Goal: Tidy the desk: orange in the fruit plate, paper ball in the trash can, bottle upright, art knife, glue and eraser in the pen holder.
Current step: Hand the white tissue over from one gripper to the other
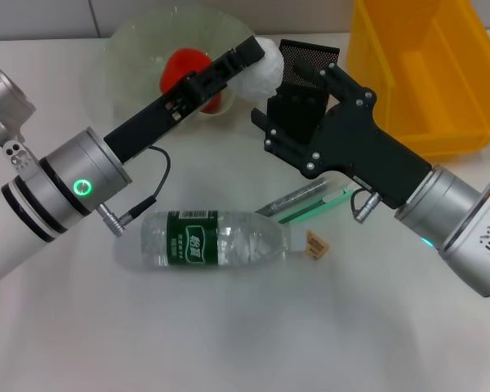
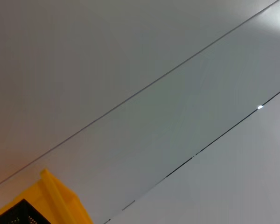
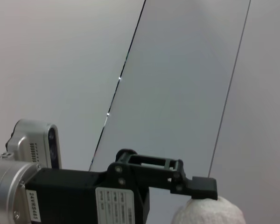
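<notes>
Our left gripper (image 1: pixel 257 55) is pinched on the white paper ball (image 1: pixel 260 75), holding it in the air just beside the black mesh pen holder (image 1: pixel 307 64) and in front of the glass fruit plate (image 1: pixel 139 41), where the orange (image 1: pixel 182 67) already sits. Our right gripper (image 1: pixel 290 122) hangs over the pen holder, and its fingers stand open. Below the arms the bottle (image 1: pixel 208 239) lies on its side on the white desk (image 1: pixel 245 335), the art knife (image 1: pixel 306 201) touches its cap end, a small eraser (image 1: pixel 316 243) lies just beside it, and the yellow bin (image 1: pixel 425 73) stands behind the right arm.
</notes>
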